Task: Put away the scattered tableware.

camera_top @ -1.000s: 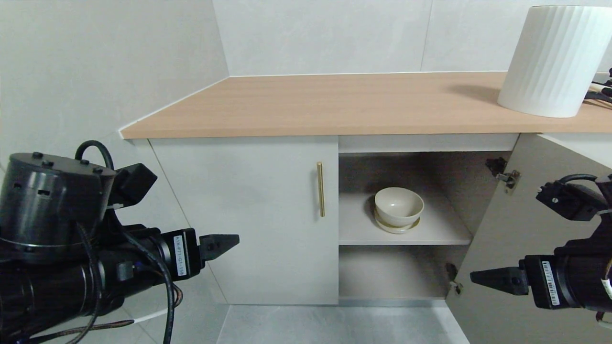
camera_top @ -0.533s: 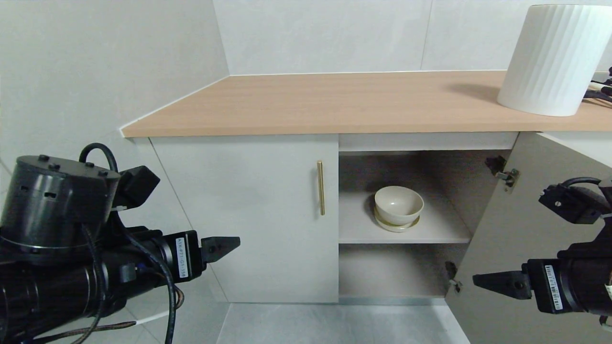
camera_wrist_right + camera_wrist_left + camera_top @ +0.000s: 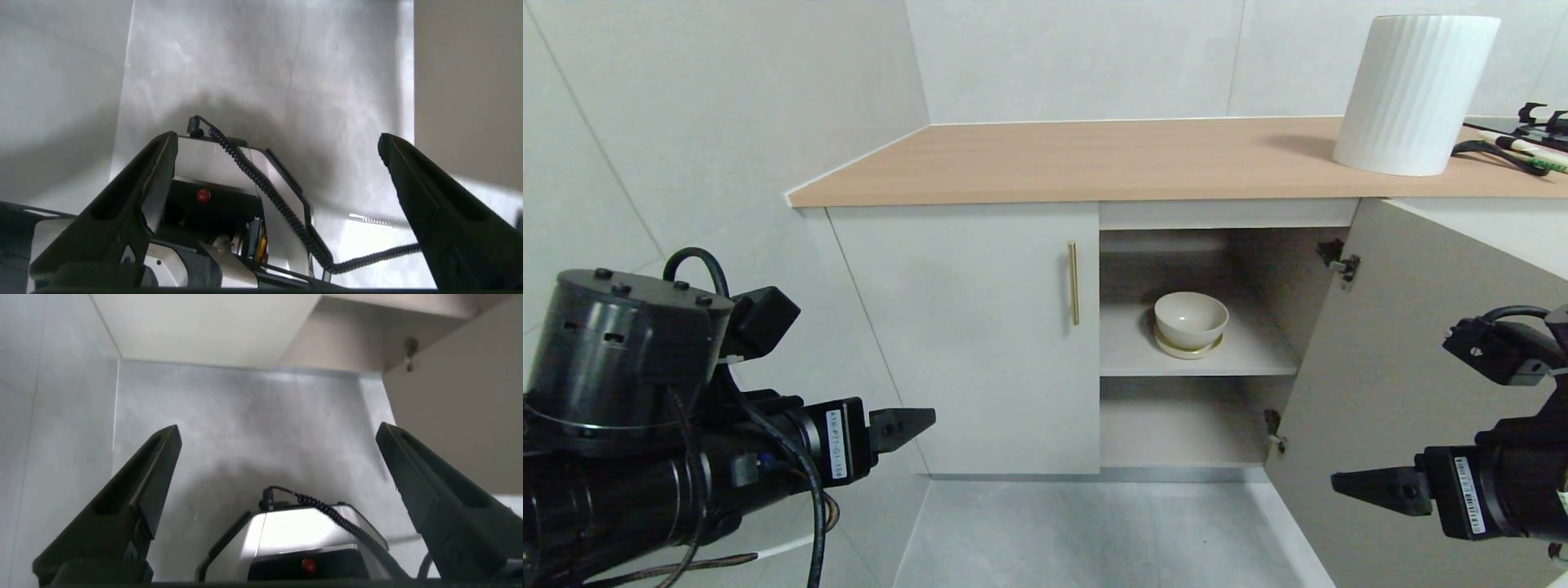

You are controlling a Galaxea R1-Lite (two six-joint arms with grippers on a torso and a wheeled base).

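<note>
A cream bowl (image 3: 1191,318) sits on a small plate (image 3: 1186,351) on the upper shelf (image 3: 1245,361) of a grey cupboard whose right door (image 3: 1405,367) stands open. The wooden worktop (image 3: 1094,159) above carries a white ribbed cylinder (image 3: 1413,94). Over the grey tiled floor (image 3: 1094,531), the left gripper (image 3: 276,433) and right gripper (image 3: 276,139) hang low, jaws wide, empty.

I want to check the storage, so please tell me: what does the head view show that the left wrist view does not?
Head view adds: the cream round bowl on its small plate on the upper cabinet shelf, and the white ribbed cylinder on the wooden countertop. Left wrist view adds: that the left gripper is open wide. Shared: grey floor, open cabinet door.
</note>
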